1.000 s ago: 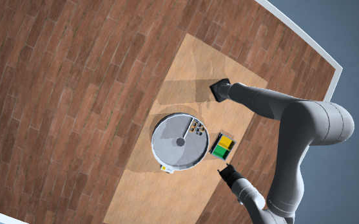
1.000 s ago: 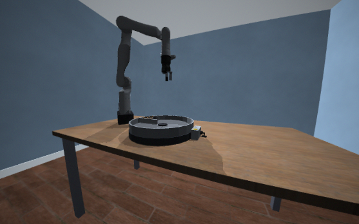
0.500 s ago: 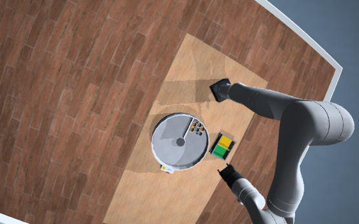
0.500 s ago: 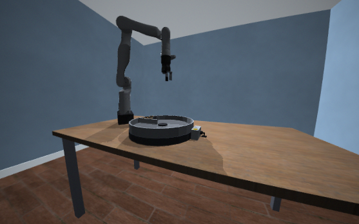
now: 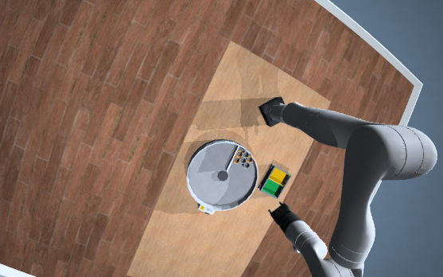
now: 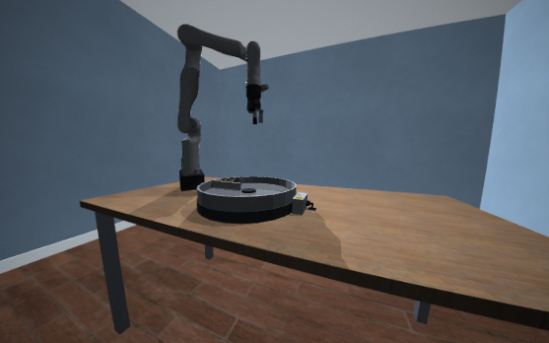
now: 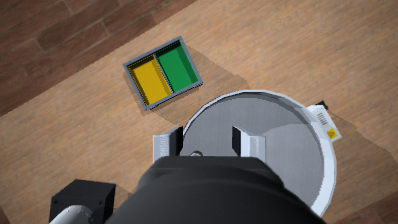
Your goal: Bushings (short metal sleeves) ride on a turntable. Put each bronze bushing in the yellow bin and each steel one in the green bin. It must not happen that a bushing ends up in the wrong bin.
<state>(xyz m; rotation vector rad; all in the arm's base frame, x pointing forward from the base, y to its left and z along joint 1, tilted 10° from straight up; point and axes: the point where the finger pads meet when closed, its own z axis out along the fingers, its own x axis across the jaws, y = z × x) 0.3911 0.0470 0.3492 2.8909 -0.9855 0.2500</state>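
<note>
- While the gripper (image 5: 275, 207) (image 6: 258, 118) (image 7: 207, 137) is suspended well above the level of the turntable (image 5: 210, 191) (image 6: 245, 202) (image 7: 295, 165), its fingers are fully spread and the hand is released
- Bronze bushings (image 5: 236, 162) and steel bushings (image 5: 246, 167) stand grouped on the turntable, between its rim and one side of the radial divider (image 5: 232, 157) (image 6: 226, 185)
- Yellow bin (image 5: 280, 175) (image 7: 150, 84) and green bin (image 5: 272, 189) (image 7: 177, 70): adjoining compartments of one tray, located just beside the turntable
- Control box (image 5: 206, 208) (image 6: 300, 203) (image 7: 325, 122): at the outer wall of the turntable
- Arm base (image 5: 267, 113) (image 6: 186, 183) (image 7: 82, 190): on the table (image 5: 198, 235) (image 6: 413, 237) (image 7: 360, 50), apart from the turntable
- Round hub (image 5: 223, 175) (image 6: 248, 190): at the centre of the turntable; in the wrist view, the gripper body hides part of the turntable
</note>
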